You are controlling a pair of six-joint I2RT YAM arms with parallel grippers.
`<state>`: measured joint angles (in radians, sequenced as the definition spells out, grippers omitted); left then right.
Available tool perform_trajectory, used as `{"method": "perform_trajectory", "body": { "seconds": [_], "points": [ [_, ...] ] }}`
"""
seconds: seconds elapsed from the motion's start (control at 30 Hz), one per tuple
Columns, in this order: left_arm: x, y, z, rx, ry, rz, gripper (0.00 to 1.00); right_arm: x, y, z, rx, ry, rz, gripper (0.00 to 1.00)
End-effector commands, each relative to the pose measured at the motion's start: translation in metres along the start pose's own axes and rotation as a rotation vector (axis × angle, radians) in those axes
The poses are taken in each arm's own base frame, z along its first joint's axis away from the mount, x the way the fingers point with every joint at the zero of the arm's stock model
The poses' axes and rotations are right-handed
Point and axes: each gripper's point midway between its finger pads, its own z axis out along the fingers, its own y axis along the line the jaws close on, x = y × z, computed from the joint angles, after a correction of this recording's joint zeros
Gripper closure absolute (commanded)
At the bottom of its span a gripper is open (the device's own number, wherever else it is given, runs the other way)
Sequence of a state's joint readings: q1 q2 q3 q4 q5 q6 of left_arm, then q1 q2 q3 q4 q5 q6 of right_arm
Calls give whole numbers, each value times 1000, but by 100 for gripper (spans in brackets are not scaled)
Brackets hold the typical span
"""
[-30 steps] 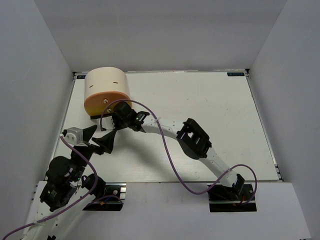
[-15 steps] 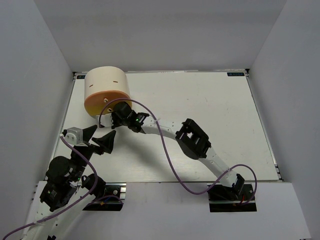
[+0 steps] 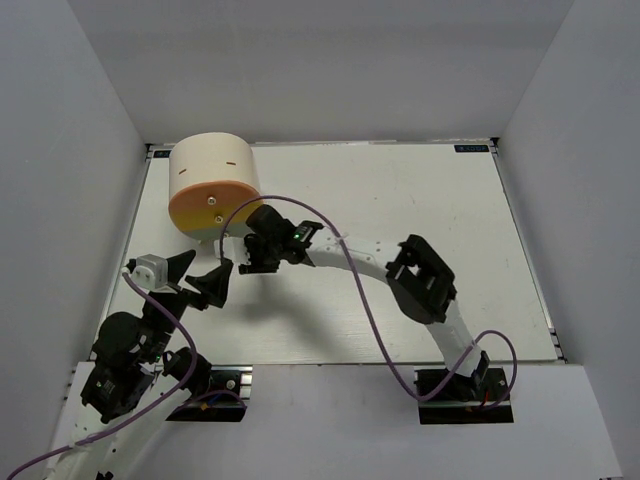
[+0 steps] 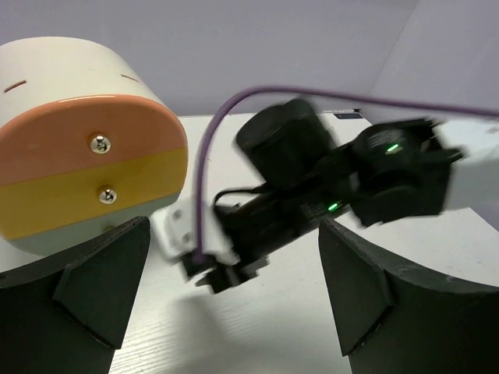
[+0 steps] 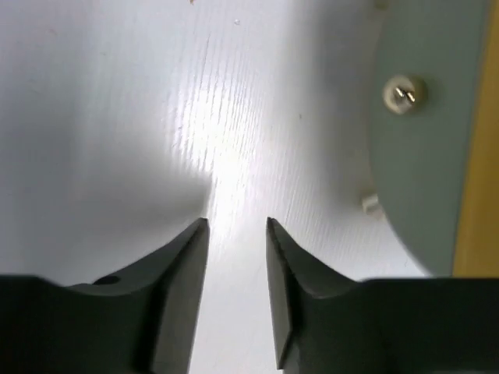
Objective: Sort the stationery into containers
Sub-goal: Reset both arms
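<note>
Organiser (image 3: 212, 180) stood at the far left corner of the table (image 3: 420, 200), its cream drum body behind and its flat face turned toward the arms. In the left wrist view that face (image 4: 78, 156) was banded orange over yellow, with a pale grey-green strip at the bottom. A small metal-tipped knob sat on the orange band (image 4: 99, 143) and another on the yellow band (image 4: 107, 195).

Right gripper (image 3: 255, 265) was just in front of the lower edge of the face, near it but not touching. Its jaws were parted by a narrow gap and had hold of nothing; only bare table surface showed between them in the right wrist view (image 5: 234, 226). The same view showed the grey-green strip (image 5: 425, 171) with one knob (image 5: 403, 93) and a small pale nub at its edge (image 5: 371, 204), possibly a foot, though the picture was too soft to confirm.

Left gripper (image 3: 200, 272) was nearer the bases, beside the right gripper and apart from it. Its jaws were spread wide and empty, and faced the organiser's face.

A purple cable (image 3: 345, 270) looped over the right arm
</note>
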<state>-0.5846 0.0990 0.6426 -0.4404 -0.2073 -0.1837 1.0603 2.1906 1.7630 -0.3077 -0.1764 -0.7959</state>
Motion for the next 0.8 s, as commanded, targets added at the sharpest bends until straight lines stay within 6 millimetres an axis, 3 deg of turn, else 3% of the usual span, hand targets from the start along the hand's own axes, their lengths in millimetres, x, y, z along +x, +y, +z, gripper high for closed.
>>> {"method": "perform_trajectory", "body": {
  "seconds": [0.0,0.03,0.07,0.1,0.13,0.17,0.23,0.27,0.3,0.33,0.4,0.43,0.47,0.57,0.6,0.63,0.67,0.7,0.77],
  "points": [
    [1,-7,0,44,0,20,1,-32,-18,-77,65,-102,145,53],
    [-1,-9,0,54,-7,19,1,-22,-15,-83,71,-98,176,49],
    [1,-11,2,63,4,21,1,-7,-24,-102,113,-87,219,42],
    [5,-10,3,62,13,22,1,-12,-34,-124,175,-111,266,37],
    [6,-12,3,71,14,22,1,11,-40,-134,213,-79,316,36],
    [6,-14,5,84,18,31,1,16,-40,-151,241,-84,356,35],
    [9,-16,6,95,30,33,1,9,-59,-196,364,-136,377,29],
    [9,-18,6,110,32,42,1,38,-55,-200,407,-85,451,27],
    [10,-21,8,121,39,43,1,32,-65,-232,490,-119,456,22],
    [15,-21,11,118,60,46,1,57,-70,-245,586,-48,490,20],
    [21,-22,16,122,91,59,1,70,-65,-257,639,-21,497,10],
    [25,-23,18,129,109,61,1,73,-62,-288,738,-19,489,10],
    [33,-23,23,123,142,65,1,84,-53,-289,750,0,496,10],
    [43,-26,28,141,187,78,1,69,-35,-350,874,-120,480,10],
    [50,-28,32,149,216,80,1,83,-20,-344,860,-95,487,10],
    [53,-27,33,147,229,81,1,83,-17,-353,893,-110,484,10],
    [56,-29,34,154,241,81,1,72,-11,-387,962,-185,460,10],
    [59,-28,36,152,253,83,1,80,-1,-384,961,-172,462,10],
    [67,-29,39,156,288,85,1,85,9,-412,1041,-182,464,10]
  ]
}}
